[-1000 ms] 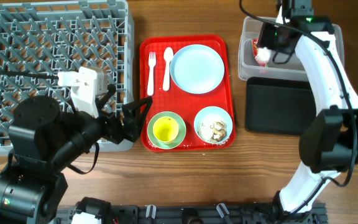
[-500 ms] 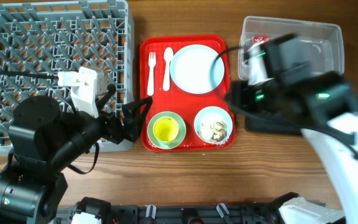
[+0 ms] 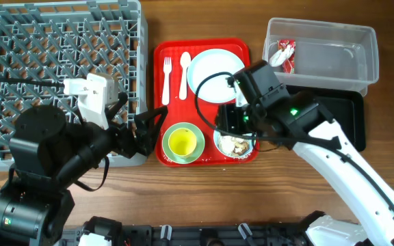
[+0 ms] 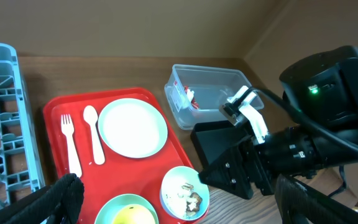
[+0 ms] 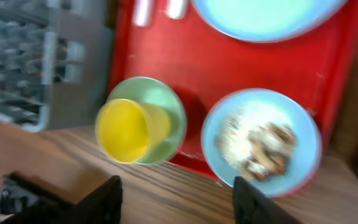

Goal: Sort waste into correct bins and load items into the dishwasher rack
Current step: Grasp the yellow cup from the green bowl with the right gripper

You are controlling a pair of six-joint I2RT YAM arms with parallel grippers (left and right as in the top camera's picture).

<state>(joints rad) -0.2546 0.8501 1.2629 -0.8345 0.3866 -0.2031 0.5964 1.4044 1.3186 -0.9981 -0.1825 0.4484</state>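
Observation:
The red-and-white wrapper [image 3: 284,53] lies in the left end of the clear tub [image 3: 334,42]. The black tray [image 3: 344,123] in front of it is partly hidden by my right arm. On the red serving tray [image 3: 204,109] are the pale blue plate [image 3: 211,74], white fork [image 3: 166,78], white spoon [image 3: 183,72], the yellow cup [image 3: 182,142] standing in a green bowl, and a bowl of food scraps [image 3: 235,144]. My right gripper [image 5: 182,199] is open and empty, high above the scraps bowl [image 5: 260,140]. My left gripper [image 4: 179,205] is open and empty at the tray's left edge.
The grey dishwasher rack [image 3: 60,61] fills the left side, with my left arm resting over its front right corner. Bare wooden table runs along the front edge. The right arm [image 4: 303,143] crosses over the black tray in the left wrist view.
My right arm has swung from over the clear tub down and left to the scraps bowl on the red tray. The wrapper stays in the tub. The left arm has not moved.

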